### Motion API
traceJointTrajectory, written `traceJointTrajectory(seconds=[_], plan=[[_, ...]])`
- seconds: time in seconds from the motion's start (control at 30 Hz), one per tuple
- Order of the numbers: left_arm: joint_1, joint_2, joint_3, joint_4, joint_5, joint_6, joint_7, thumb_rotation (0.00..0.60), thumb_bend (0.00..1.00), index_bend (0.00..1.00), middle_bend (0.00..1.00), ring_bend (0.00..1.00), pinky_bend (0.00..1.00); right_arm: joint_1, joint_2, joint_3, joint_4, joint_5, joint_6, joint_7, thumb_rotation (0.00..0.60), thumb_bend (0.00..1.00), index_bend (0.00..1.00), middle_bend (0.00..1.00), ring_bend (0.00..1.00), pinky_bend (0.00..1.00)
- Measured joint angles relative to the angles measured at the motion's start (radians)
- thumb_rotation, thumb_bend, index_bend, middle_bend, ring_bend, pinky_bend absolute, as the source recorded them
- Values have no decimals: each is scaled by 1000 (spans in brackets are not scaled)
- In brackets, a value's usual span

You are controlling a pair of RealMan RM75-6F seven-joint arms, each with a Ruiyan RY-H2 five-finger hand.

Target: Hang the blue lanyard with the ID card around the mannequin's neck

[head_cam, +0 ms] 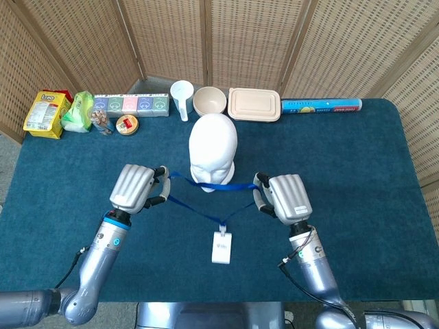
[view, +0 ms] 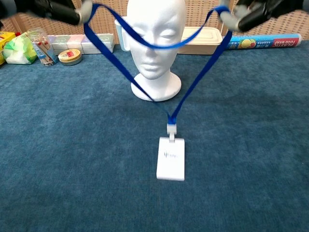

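On the blue worktop (head_cam: pixel 357 178), the left hand (head_cam: pixel 135 187) and right hand (head_cam: pixel 286 197) each pinch the lanyard (view: pixel 193 84), stretched sideways across the mannequin (head_cam: pixel 213 151)'s face, with the card (view: pixel 171 158) hanging in front.

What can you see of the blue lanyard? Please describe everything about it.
The blue lanyard is a flat ribbon, fabric by its look, lifted and spread into an open loop. The left hand and right hand each hold one side. Its far span crosses the mannequin head at face height. Both sides meet at a clip above the white ID card.
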Motion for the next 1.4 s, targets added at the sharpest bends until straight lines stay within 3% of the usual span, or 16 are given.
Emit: traceJointTrajectory(seconds=[0.33, 0.63, 0.93, 1.4], plan=[[-7, 79, -104, -51, 34, 38, -32, 476, 581, 691, 1000, 1000, 1000, 29, 107, 120, -64, 69, -17, 74, 600, 579, 716, 891, 1000, 1000], [-31, 100, -154, -19, -29, 35, -30, 477, 579, 690, 1000, 1000, 1000, 106, 138, 189, -15, 195, -71, 100, 600, 581, 716, 891, 1000, 1000], [-69, 101, -184, 74, -105, -1, -35, 476, 578, 692, 1000, 1000, 1000, 194, 130, 216, 92, 311, -120, 118, 600, 580, 718, 891, 1000, 1000], [-147, 39, -197, 254, -177, -70, -68, 484, 576, 694, 1000, 1000, 1000, 321, 124, 216, 257, 452, -217, 100, 600, 579, 718, 891, 1000, 1000]])
